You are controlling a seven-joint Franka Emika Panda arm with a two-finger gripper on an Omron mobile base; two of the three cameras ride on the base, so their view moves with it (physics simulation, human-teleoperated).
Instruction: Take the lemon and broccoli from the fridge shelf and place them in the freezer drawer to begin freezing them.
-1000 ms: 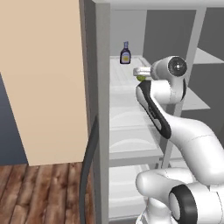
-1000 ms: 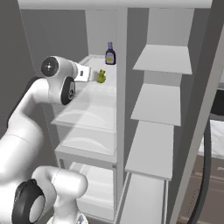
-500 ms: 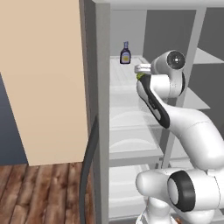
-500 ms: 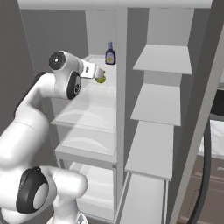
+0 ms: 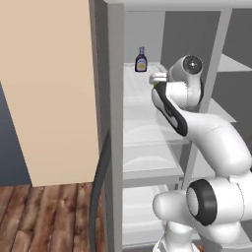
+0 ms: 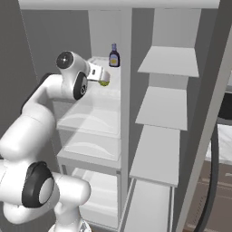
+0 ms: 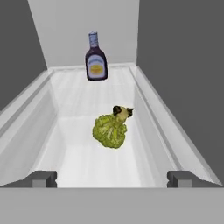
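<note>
Reaching into the fridge, the gripper [image 7: 111,178] is holding its jaws wide and empty, lining up on the broccoli [image 7: 110,129] lying on the shelf [image 7: 78,159], the bottle [image 7: 96,57] standing farther back.

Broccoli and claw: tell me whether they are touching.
Apart. In the hand view the broccoli lies on the fridge shelf beyond the open claw, with bare shelf showing between it and both fingertips.

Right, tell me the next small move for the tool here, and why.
Probably ease the open tool forward and down over the bumpy green broccoli floret. It lies centred ahead between the spread fingertips on the ribbed whitish fridge shelf, apart from the dark yellow-labelled bottle behind it.
</note>
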